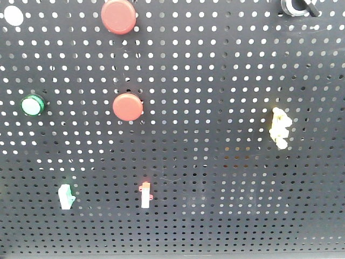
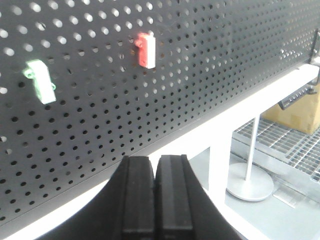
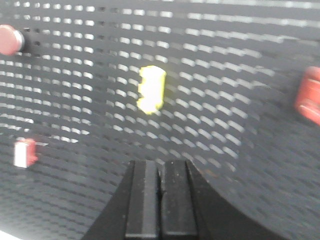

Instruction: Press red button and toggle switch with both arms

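Nothing looks done yet: both the left pincer (image 2: 157,200) and right pincer (image 3: 160,200) are closed on nothing, off the board (image 1: 232,210), with the red button (image 1: 118,16) and switch (image 1: 295,6) seemingly well above them, untouched.

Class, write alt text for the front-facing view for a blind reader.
Black pegboard: large red button at top, smaller red button below it, green button at left. A black knob is cut off top right; yellow clip at right; green-tipped lever and red-tipped lever low down.
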